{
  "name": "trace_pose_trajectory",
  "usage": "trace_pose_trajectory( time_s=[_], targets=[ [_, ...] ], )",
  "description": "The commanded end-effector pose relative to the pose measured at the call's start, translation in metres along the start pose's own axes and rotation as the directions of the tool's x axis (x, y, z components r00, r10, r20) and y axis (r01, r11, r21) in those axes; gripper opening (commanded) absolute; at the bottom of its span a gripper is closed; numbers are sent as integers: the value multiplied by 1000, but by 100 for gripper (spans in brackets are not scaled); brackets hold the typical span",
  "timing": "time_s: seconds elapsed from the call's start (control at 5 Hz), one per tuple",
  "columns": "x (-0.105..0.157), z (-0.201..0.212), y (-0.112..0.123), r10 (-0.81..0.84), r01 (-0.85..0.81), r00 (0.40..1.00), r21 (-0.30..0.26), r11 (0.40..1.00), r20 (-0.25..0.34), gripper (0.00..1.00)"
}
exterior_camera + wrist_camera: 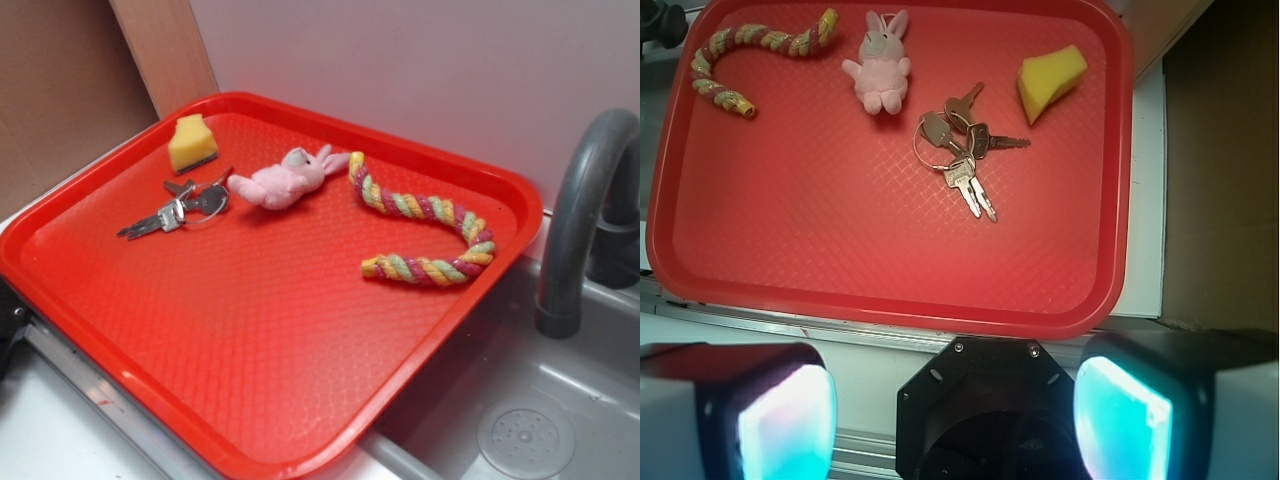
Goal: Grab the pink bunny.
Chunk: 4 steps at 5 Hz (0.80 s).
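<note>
Bunny point(878, 68) (pink) lies on tray point(890, 260), well beyond the wide-open, empty gripper point(955, 420).

No text, label, brand, number or sign can be read in either view. The red tray point(100, 290) shows only its embossed diamond texture — no lettering on rim or floor. The keys point(962, 150), near the centre of the wrist view, are too small to show any stamping. The yellow sponge point(1050, 80) at upper right, the pink bunny point(880, 72) at the top and the twisted rope point(740, 50) at upper left bear no tags with writing — none that can be made out, at least.
</note>
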State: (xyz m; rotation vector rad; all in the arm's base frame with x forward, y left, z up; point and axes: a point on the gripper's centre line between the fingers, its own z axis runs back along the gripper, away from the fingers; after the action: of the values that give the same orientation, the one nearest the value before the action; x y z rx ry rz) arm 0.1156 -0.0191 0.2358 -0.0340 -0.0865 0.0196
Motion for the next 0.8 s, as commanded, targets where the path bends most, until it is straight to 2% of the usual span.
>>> trace_pose_trajectory(
  time_s=[0.0,0.2,0.4,0.6],
  targets=[
    [0,0,0,0,0,1000,0,1000,0,100],
    [23,-15,-6,44,-44,998,-6,999,34,100],
    [52,-30,-16,81,-80,996,-12,997,39,100],
    [96,-54,-33,99,-98,992,-18,995,78,100]
  ],
)
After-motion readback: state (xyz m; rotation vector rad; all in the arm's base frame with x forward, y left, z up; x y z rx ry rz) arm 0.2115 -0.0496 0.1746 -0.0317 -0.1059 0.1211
